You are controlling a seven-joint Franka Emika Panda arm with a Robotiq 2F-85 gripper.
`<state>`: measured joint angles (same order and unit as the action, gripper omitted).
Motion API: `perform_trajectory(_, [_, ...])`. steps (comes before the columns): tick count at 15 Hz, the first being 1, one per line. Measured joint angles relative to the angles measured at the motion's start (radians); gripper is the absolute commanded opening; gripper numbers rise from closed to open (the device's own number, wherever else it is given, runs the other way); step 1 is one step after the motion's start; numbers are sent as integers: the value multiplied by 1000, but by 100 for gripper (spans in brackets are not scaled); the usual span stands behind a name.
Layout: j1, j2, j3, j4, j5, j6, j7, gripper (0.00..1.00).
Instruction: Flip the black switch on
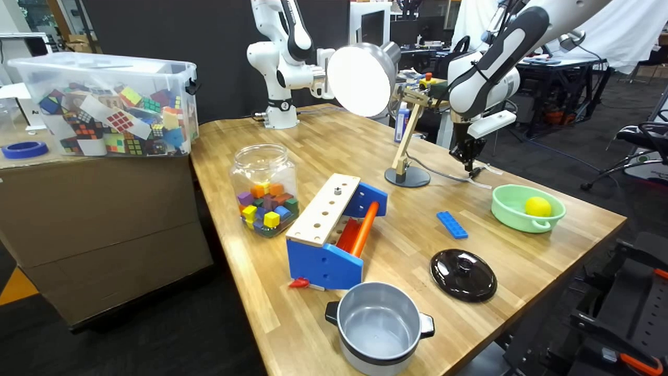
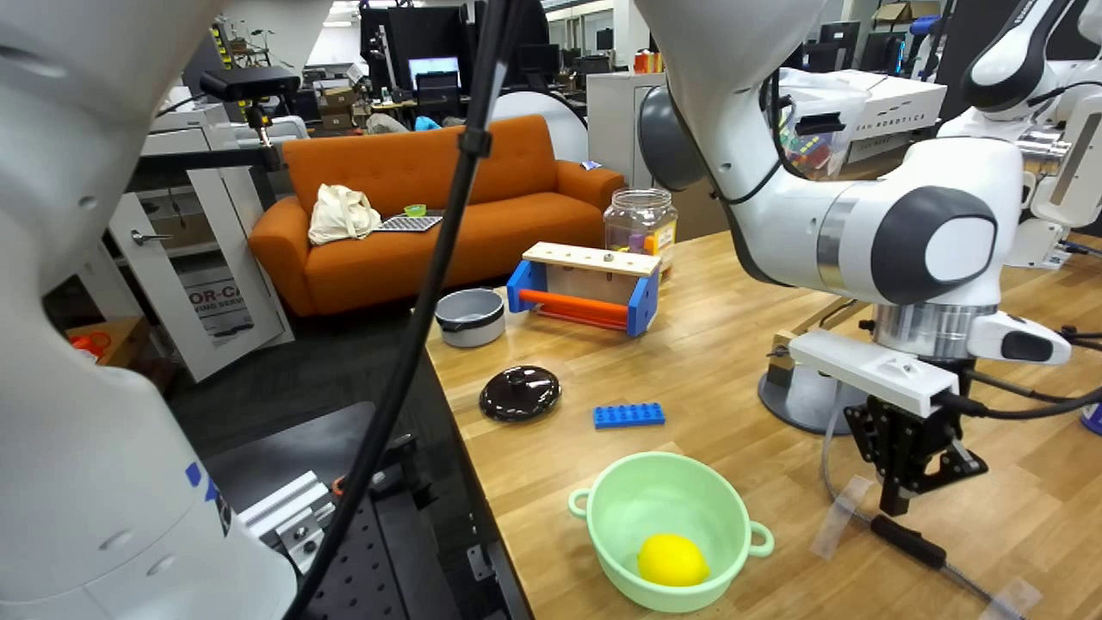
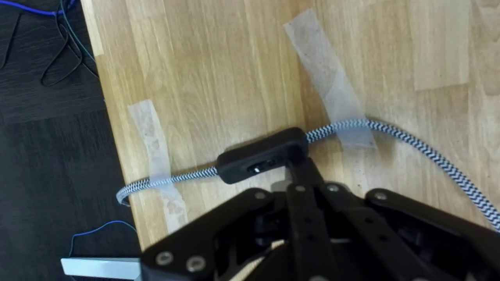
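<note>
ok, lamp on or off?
On, it appears: the lamp face shows solid bright white in an exterior view. Rocker position on the black switch: cannot tell, the gripper partly covers it in the wrist view.

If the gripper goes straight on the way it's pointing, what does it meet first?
Probably the black switch, near one end: the shut gripper points down at it. Depth is unclear; the two may even be touching.
</note>
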<state>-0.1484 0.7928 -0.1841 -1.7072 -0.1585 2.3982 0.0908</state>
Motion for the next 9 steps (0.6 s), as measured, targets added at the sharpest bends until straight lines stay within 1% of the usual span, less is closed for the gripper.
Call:
perform_trajectory(5, [-4, -34, -2, 7, 31, 8, 0, 0])
perform_trajectory(9, [-13, -101, -4, -20, 45, 19, 0, 0])
